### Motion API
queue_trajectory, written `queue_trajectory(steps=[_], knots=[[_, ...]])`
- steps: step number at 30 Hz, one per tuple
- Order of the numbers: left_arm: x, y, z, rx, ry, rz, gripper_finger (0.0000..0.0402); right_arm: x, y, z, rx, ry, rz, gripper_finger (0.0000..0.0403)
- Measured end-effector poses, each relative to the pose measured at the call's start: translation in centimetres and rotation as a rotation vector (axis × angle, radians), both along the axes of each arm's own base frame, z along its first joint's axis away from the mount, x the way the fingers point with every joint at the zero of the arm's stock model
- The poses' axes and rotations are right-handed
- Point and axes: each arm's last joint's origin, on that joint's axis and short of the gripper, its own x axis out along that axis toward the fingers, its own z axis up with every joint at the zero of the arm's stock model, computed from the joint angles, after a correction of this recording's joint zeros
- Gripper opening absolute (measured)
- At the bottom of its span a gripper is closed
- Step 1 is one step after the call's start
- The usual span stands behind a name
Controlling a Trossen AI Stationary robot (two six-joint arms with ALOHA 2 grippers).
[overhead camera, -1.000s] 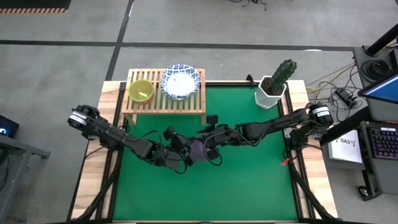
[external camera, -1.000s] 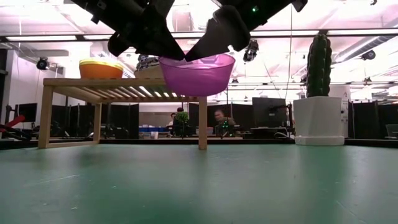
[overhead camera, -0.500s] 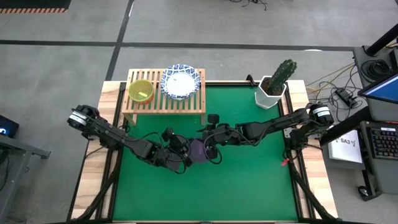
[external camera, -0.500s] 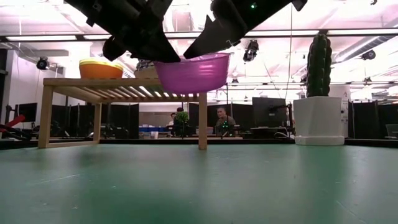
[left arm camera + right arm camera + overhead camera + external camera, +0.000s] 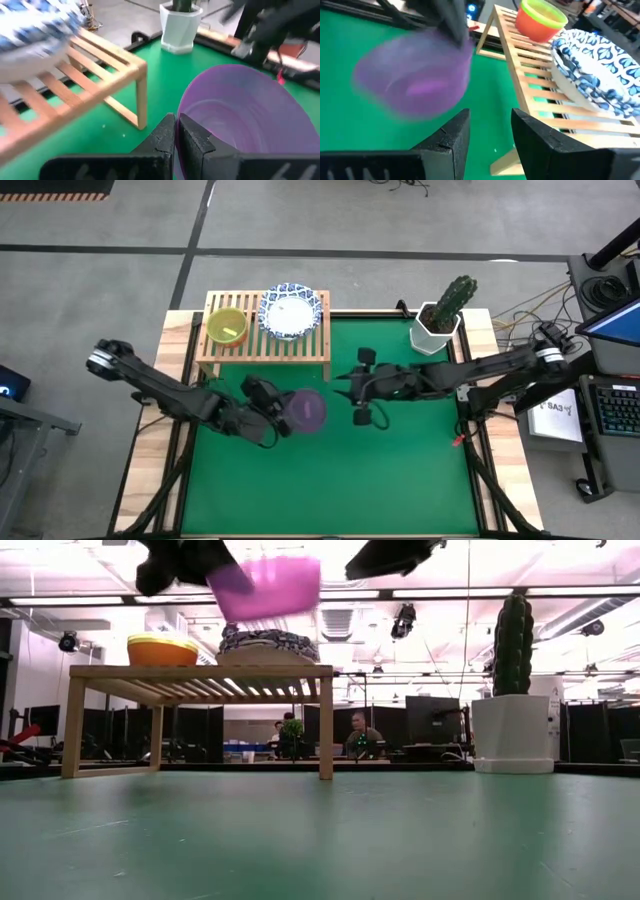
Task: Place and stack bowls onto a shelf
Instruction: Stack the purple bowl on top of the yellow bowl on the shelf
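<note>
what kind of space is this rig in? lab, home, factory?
Most likely a robotics lab or open workshop. Ceiling strip lights run over a large hall, a person sits among monitors behind the table, and a laptop and cables sit beside it.

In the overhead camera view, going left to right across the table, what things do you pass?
Yellow-green bowl on the shelf → left gripper shut on the purple bowl → right gripper, open → cactus pot. The blue-rimmed white bowl sits on the shelf too, overlapping the purple bowl's span, so it is left out.
</note>
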Motion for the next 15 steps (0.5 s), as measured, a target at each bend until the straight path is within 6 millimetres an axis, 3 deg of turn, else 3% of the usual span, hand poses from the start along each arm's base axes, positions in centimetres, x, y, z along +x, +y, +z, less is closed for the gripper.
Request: queue_trajectory(steps=[7, 11, 15], knots=[[-4.9, 3.7, 6.9, 0.008, -0.078, 0.089, 0.0, -3.2, -1.7, -0.1, 0.066, -0.08, 0.021, 0.013], [-8.5, 6.7, 11.2, 0.02, -0.021, 0.216, 0.0, -3.8, -2.5, -0.8, 0.082, -0.143, -0.012, 0.0132], [-12.2, 9.5, 13.2, -0.01, 0.097, 0.421, 0.0, -3.7, -3.1, -1.3, 0.085, -0.166, -0.03, 0.0132]])
